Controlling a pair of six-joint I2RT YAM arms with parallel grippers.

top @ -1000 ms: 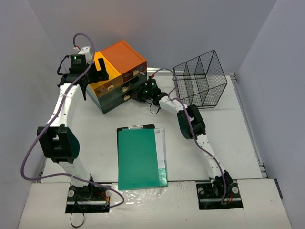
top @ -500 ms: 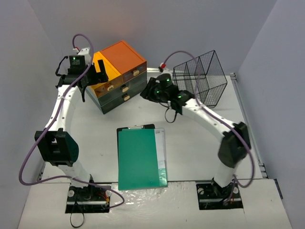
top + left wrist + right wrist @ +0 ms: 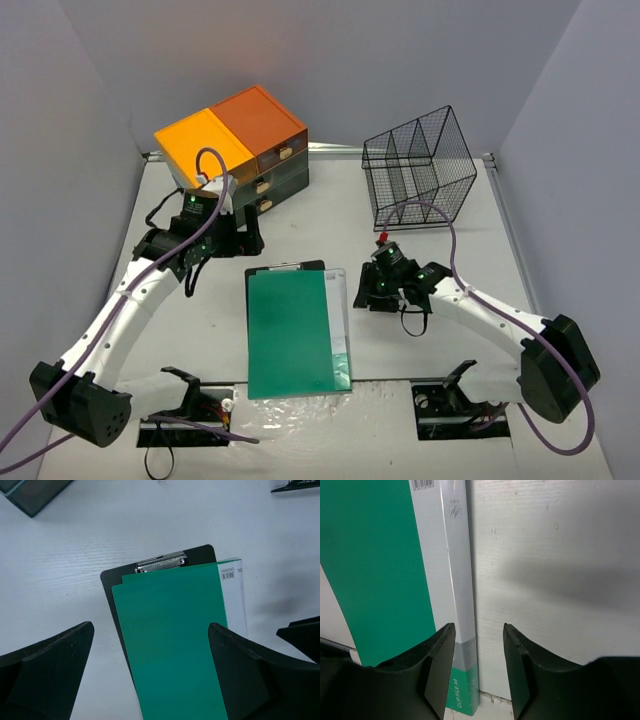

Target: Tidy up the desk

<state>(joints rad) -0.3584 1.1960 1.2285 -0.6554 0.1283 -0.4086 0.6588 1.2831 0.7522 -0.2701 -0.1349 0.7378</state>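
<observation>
Right claw (image 3: 478,647) partly open above the flat edge of the folder (image 3: 375,570) on the tabletop (image 3: 545,540); closing may slip off and skid it. Left claw (image 3: 150,645) open, empty, above the clipboard (image 3: 161,561)

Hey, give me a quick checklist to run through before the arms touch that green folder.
1. Left claw open above the clipboard: ok.
2. Right claw partly open over the clip file's right edge: ok.
3. Both claws empty: ok.
4. Green folder clamped under the metal clip: cannot tell.
5. Right claw's clearance above the desk: cannot tell.
</observation>
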